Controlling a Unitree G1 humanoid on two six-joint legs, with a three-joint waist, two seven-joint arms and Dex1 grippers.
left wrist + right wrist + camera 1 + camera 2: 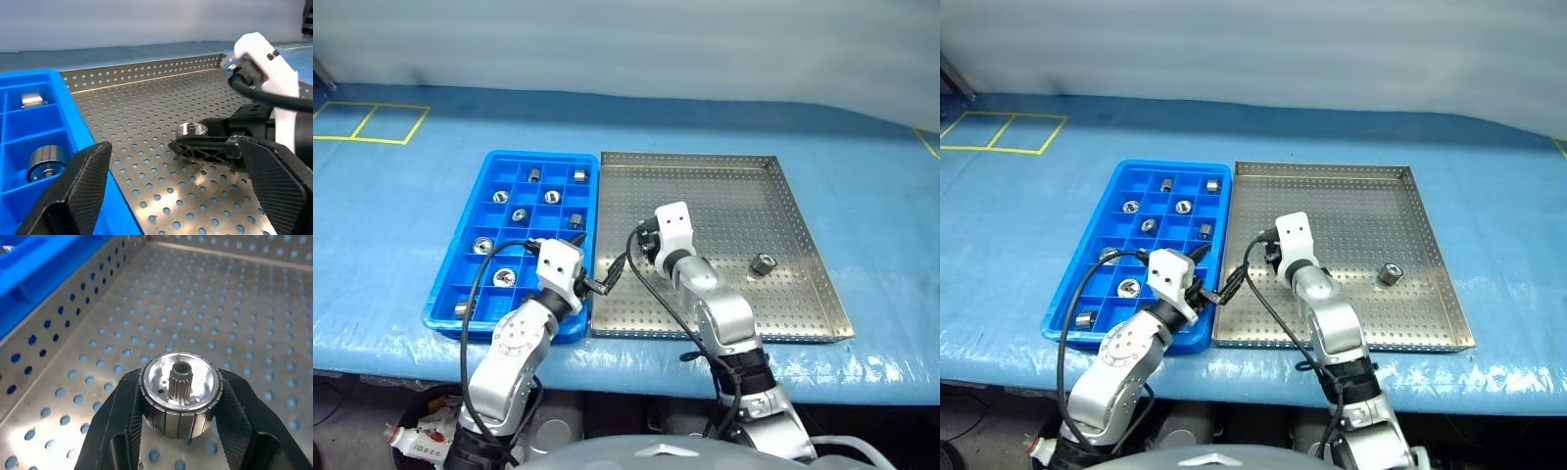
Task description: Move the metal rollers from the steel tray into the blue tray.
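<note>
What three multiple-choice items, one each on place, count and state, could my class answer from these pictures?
1. Where is the loose shiny metal roller?
A. grey perforated steel tray
B. blue cloth
C. blue compartment tray

2. How many rollers lie loose on the steel tray?
A. one
B. three
C. none

3. What is the right hand doing?
A. gripping a roller
B. hanging empty
C. holding a cable

Key: 1 A, it rests on perforated metal. 2 A, one lies apart from the hand. 3 A, both fingers press a toothed-hub metal roller.
</note>
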